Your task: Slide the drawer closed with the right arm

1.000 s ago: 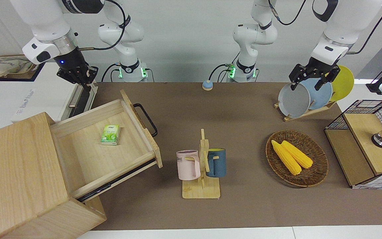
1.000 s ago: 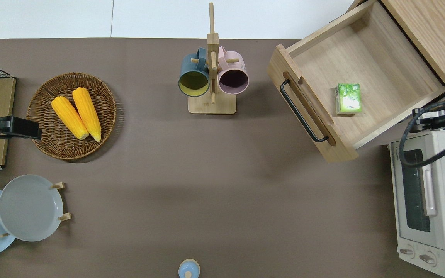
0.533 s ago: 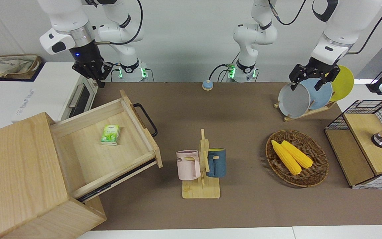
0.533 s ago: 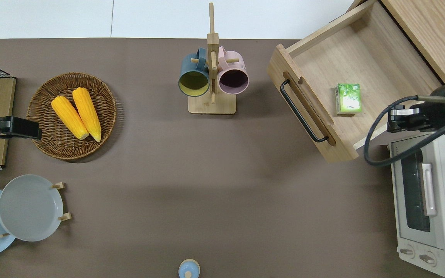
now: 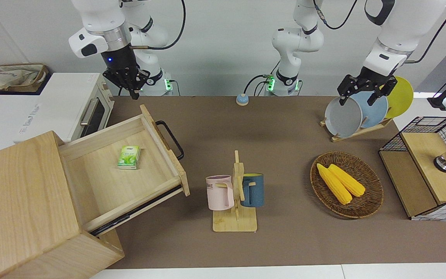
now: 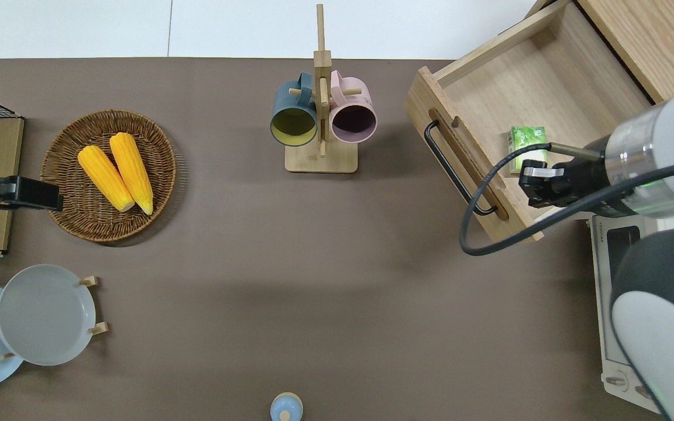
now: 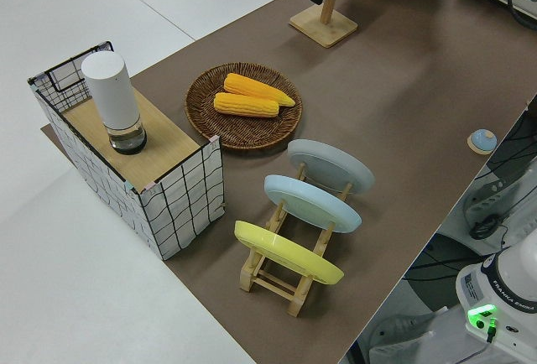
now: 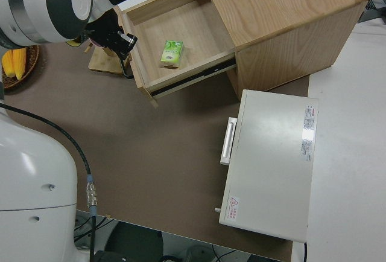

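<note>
Right gripper [image 6: 533, 184] hangs in the air over the front corner of the drawer [image 6: 547, 99], near the black bar handle [image 6: 457, 169]. I cannot tell how far its fingers are spread, and it holds nothing. That drawer sticks far out of the big wooden box [image 5: 18, 205] at the right arm's end of the table, with a small green packet [image 6: 528, 149] lying inside. Left arm is parked.

In the overhead view the right arm [image 6: 653, 158] covers part of the oven [image 6: 606, 245] and a corner of the drawer [image 6: 547, 88], the picture's edge cuts off the wooden box [image 6: 659, 41], and the right tool's [image 6: 533, 186] fingers cannot be made out.
</note>
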{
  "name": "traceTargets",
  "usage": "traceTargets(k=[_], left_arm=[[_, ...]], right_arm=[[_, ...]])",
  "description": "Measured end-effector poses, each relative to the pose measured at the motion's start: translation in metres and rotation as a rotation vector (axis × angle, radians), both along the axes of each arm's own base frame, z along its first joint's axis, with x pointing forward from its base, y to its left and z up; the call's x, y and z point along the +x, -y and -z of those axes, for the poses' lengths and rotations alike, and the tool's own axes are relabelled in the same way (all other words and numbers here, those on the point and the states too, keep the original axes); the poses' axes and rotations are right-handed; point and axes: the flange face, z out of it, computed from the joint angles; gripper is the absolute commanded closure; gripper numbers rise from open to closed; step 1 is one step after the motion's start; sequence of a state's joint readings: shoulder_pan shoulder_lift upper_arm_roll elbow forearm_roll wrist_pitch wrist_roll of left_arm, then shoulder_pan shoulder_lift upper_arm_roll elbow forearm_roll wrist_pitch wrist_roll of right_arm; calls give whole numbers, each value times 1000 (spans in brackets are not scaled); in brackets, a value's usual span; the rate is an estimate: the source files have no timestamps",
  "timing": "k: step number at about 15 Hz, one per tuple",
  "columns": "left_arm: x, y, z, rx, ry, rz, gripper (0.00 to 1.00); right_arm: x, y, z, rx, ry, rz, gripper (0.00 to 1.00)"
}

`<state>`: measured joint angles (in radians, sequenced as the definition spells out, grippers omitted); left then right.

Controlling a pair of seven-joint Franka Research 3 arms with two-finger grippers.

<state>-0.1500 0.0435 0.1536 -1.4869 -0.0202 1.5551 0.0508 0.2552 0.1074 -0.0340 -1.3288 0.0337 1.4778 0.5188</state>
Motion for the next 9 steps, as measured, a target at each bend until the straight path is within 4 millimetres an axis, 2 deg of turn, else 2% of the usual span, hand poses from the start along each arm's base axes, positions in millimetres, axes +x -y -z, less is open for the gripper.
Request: traceTargets(k=[5, 9], left_arm=[[0, 0, 0, 0, 0, 0, 2], [0, 0, 0, 0, 0, 0, 2]], right_arm=[[5, -48, 16, 10, 13, 76, 1000], [13, -85, 40, 13, 11, 149, 1000]])
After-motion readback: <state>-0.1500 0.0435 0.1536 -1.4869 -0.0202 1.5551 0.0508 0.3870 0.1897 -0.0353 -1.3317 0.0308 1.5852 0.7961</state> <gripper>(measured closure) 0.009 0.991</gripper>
